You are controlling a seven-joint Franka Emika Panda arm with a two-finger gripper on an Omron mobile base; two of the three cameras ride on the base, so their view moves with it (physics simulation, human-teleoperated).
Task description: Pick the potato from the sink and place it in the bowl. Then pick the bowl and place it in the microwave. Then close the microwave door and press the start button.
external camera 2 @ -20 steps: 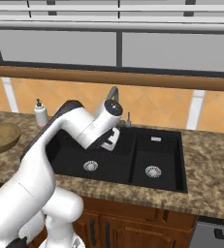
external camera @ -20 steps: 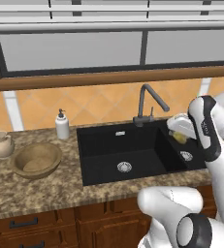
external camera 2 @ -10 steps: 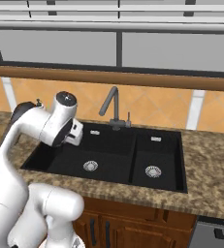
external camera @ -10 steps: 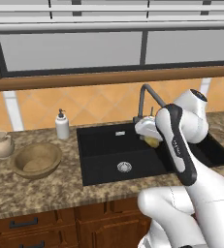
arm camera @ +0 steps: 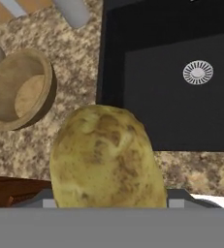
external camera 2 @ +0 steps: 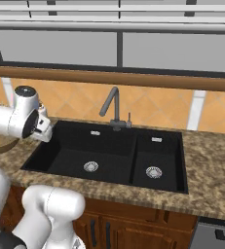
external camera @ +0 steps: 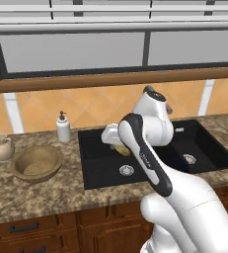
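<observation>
A: Items on the counter [external camera: 46, 195], left to right?
B: Small beige jug [external camera: 1, 147] at far left. Just beside it, the wooden bowl [external camera: 36, 163], upright, nothing in it. Behind and right of the bowl, a white soap bottle [external camera: 63, 128] by the tiled wall. Then the black sink [external camera: 150, 163]: two basins, a silver drain in each, dark faucet [external camera 2: 113, 109] at the back rim.

A: Anything between potato and bowl?
B: Bare granite and the sink's left rim. The soap bottle stands near that line, toward the wall.

A: Potato, location?
B: The potato [arm camera: 106, 157] is lifted out of the sink, above its left basin near the left edge. In the hand view it sits large between the finger tips, bowl to its upper left.

A: Gripper?
B: The gripper [external camera: 116, 144] has its jaws set wide, clamped on the potato.

A: Arm pose?
B: Bent over the sink, elbow high, hand pointing left toward the bowl and tipped downward.
</observation>
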